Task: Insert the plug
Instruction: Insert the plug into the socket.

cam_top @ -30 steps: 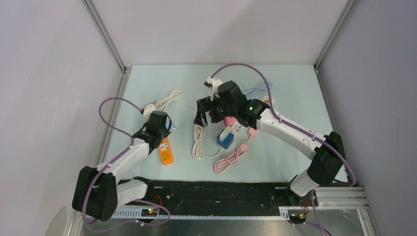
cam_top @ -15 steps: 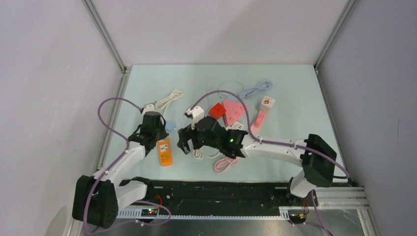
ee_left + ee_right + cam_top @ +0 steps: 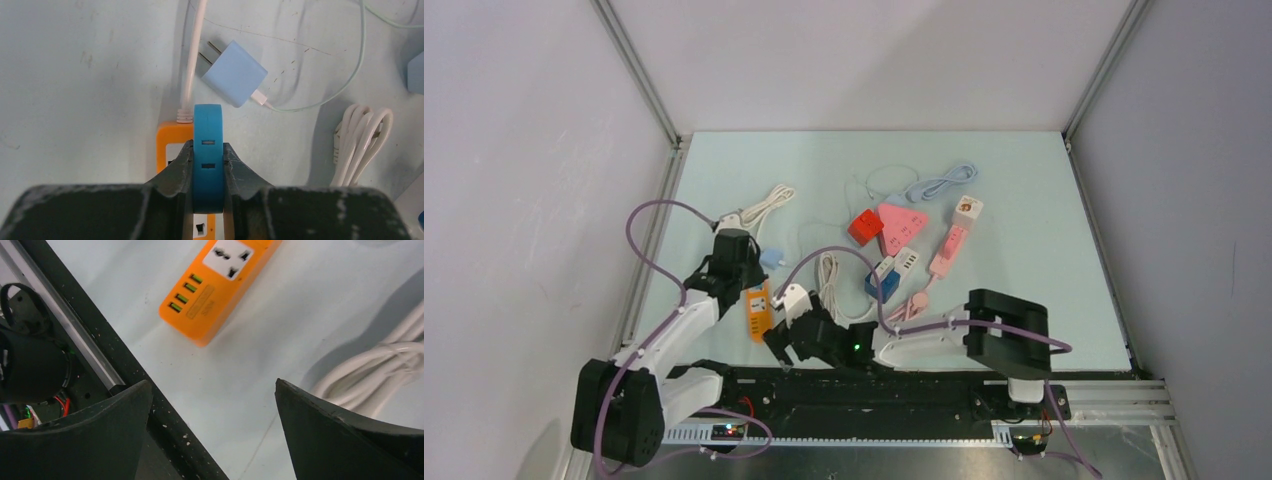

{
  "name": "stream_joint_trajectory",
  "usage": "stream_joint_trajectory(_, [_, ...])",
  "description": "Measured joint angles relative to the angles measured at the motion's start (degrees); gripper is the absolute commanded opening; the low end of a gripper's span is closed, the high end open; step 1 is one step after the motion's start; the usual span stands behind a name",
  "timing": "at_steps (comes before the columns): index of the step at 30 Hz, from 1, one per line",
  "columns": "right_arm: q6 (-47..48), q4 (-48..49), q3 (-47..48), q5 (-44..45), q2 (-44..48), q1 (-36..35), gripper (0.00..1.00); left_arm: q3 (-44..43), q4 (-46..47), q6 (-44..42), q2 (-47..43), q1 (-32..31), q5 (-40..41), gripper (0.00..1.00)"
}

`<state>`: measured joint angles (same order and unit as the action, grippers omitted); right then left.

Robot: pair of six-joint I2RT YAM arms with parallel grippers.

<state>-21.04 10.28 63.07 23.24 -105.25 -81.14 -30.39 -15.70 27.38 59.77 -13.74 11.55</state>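
Note:
My left gripper (image 3: pixel 208 152) is shut on a bright blue plug (image 3: pixel 208 120), which stands upright between the fingers. Right under it lies the orange power strip (image 3: pixel 167 141), its white cord running away from me. In the top view the left gripper (image 3: pixel 742 265) hovers over the far end of the orange strip (image 3: pixel 761 314). My right gripper (image 3: pixel 786 347) is open and empty, low by the table's near edge, just right of the strip. In the right wrist view the strip (image 3: pixel 220 285) shows its socket and green USB ports ahead of the open gripper (image 3: pixel 212 432).
A light-blue charger (image 3: pixel 234 73) with bare prongs lies just beyond the strip. A coiled white cable (image 3: pixel 828 285) lies to its right. Red (image 3: pixel 864 226), pink (image 3: pixel 902 220) and blue (image 3: pixel 882 285) adapters sit mid-table. The black base rail (image 3: pixel 95 335) runs under the right gripper.
The right arm has swung from the back middle of the table down to the near edge beside the orange strip. The left gripper has crept a little nearer along the strip, still holding the blue plug.

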Motion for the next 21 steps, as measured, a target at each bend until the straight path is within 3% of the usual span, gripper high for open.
stream_joint_trajectory(9, [-2.93, 7.26, 0.72, 4.46, -10.54, -2.89, 0.92, -4.07, -0.37, -1.11, 5.53, 0.04, -2.25, 0.00])
stream_joint_trajectory(21, [-7.15, 2.36, 16.94, 12.87, -21.31, -2.82, 0.90, -5.79, -0.79, -1.51, 7.74, 0.04, -2.95, 0.00])
